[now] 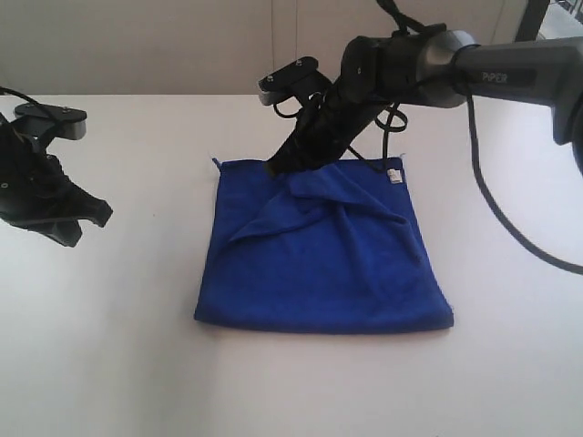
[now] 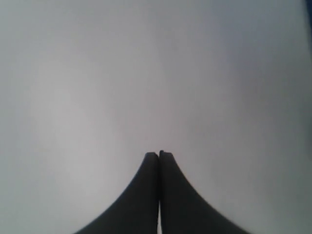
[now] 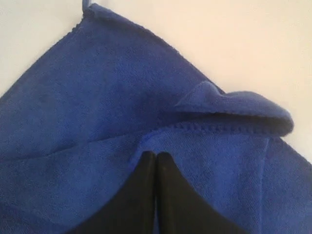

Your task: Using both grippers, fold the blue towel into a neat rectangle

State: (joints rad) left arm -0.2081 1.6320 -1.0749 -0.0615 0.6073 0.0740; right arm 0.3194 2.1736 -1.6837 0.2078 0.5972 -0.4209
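The blue towel [image 1: 319, 264] lies folded on the white table [image 1: 109, 346], roughly square, its top layer rumpled into low, loose folds. My right gripper [image 1: 273, 167] hovers above the towel's far part. In the right wrist view its jaws [image 3: 156, 154] are pressed together above the cloth, holding nothing. My left gripper [image 1: 96, 214] sits left of the towel, well apart from it. It is shut [image 2: 159, 153] with only bare table beneath.
A small white tag [image 1: 394, 173] shows at the towel's far right corner. The right arm's cable [image 1: 496, 214] hangs over the table to the right. A pale wall runs behind the table.
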